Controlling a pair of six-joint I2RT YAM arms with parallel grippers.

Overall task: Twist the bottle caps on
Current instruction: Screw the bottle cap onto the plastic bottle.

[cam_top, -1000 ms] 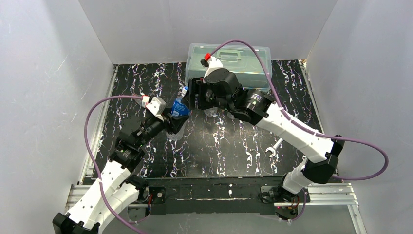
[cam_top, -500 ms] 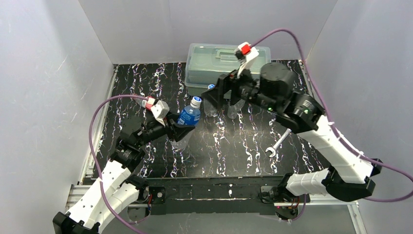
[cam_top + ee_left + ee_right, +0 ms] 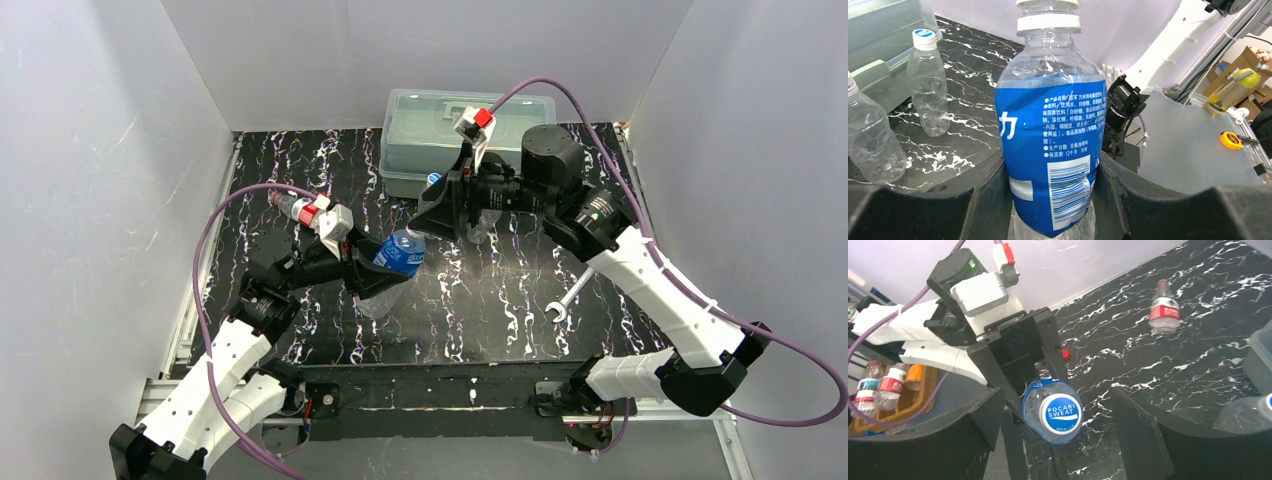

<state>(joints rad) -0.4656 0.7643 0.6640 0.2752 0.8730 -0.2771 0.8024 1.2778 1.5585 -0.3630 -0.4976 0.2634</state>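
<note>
Left gripper [image 3: 1050, 170]: clamped on the blue-label bottle [image 3: 1048, 130], one finger on each side of the label's lower half.
Blue-label bottle: held in front of the lidded box [image 3: 440, 120], toward the box's left end, tilted with its neck leaning toward the right gripper [image 3: 1057, 397].
Blue cap [image 3: 1060, 413]: sits on that bottle's neck, its printed top facing the right wrist camera.
Right gripper: jaws wide apart, one finger on each side of the blue cap; both stand clear of it and it holds nothing.
Whether the cap is screwed tight: cannot tell.
Plain bottle [image 3: 928, 82]: upright on the table [image 3: 480, 310] just in front of the box, wearing a blue-and-white cap.
Second clear bottle [image 3: 870, 140]: upright near the plain one, also in front of the box; its top is cut off by the left wrist view's edge.
Red-label bottle [image 3: 1163, 307]: lying on its side on the table, apart from the box's corner, with a reddish top.
Red cap [image 3: 1065, 354]: lies loose on the table, well apart from the box, beside the left gripper's body.
Wrench [image 3: 565, 300]: flat on the table, well in front of the box's right end.
</note>
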